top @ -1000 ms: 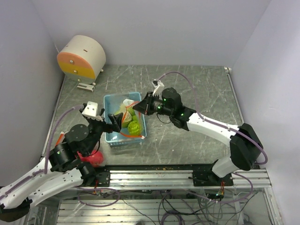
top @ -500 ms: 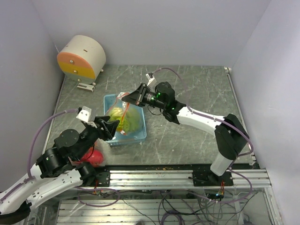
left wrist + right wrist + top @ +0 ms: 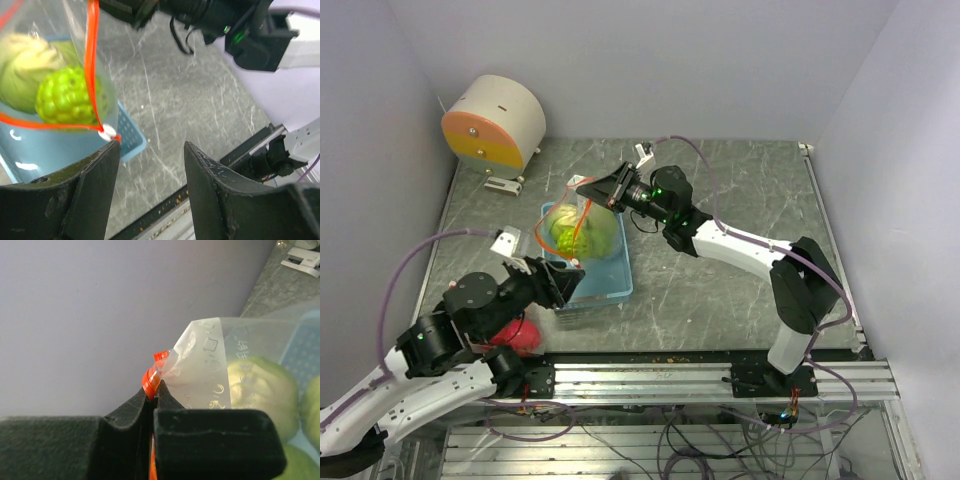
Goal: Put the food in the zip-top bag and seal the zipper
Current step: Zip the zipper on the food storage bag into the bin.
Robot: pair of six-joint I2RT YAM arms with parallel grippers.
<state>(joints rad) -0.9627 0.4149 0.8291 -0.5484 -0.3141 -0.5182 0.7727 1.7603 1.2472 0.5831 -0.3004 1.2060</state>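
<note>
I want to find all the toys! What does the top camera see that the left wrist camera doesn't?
Only the top view shows the red apple and the round drum. Both views show the bumps on one green piece. Both show the bag, its green food and the blue tray.
</note>
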